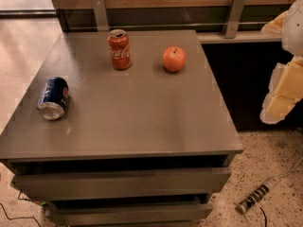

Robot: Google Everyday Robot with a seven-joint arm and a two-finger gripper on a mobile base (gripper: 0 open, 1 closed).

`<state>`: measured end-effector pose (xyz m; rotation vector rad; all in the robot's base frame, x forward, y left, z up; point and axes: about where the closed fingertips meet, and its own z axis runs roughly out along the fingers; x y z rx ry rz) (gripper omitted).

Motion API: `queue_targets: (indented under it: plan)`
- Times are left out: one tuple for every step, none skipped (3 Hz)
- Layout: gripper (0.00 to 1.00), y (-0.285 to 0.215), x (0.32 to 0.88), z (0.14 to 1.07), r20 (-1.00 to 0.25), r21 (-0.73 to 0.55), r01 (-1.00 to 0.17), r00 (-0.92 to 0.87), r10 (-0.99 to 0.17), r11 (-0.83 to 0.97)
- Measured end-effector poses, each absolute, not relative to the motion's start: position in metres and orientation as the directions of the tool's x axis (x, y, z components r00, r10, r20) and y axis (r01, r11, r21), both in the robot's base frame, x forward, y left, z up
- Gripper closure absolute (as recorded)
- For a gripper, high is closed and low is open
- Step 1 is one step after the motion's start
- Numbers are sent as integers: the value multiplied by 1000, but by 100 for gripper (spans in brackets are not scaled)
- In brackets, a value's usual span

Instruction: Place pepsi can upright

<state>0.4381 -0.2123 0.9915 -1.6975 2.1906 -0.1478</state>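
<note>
The grey bench (142,122) has two drawers (123,183) slightly ajar, contents hidden. The gripper (284,86) hangs off its right side; the jaws are open. The pepsi can (53,98) lies on its side near the left edge, ungrasped, so grasping and standing it up both appear left to do

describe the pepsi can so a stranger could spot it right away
On the grey cabinet top, look near the left edge, far from the gripper hanging off to the right. The pepsi can lies there on its side, silver end toward the camera. It is dark blue and toppled, unlike the upright red Coca-Cola can and the apple at the back.
</note>
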Motion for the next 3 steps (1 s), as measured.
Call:
queue_targets:
  plan:
    - [0, -207, 442, 995, -229, -303, -911, -214, -950, 279]
    - [0, -193, 451, 993, -269, -272, -906, -252, -930, 324]
    - [0, -170, 470, 992, -336, -184, -884, -354, -873, 430]
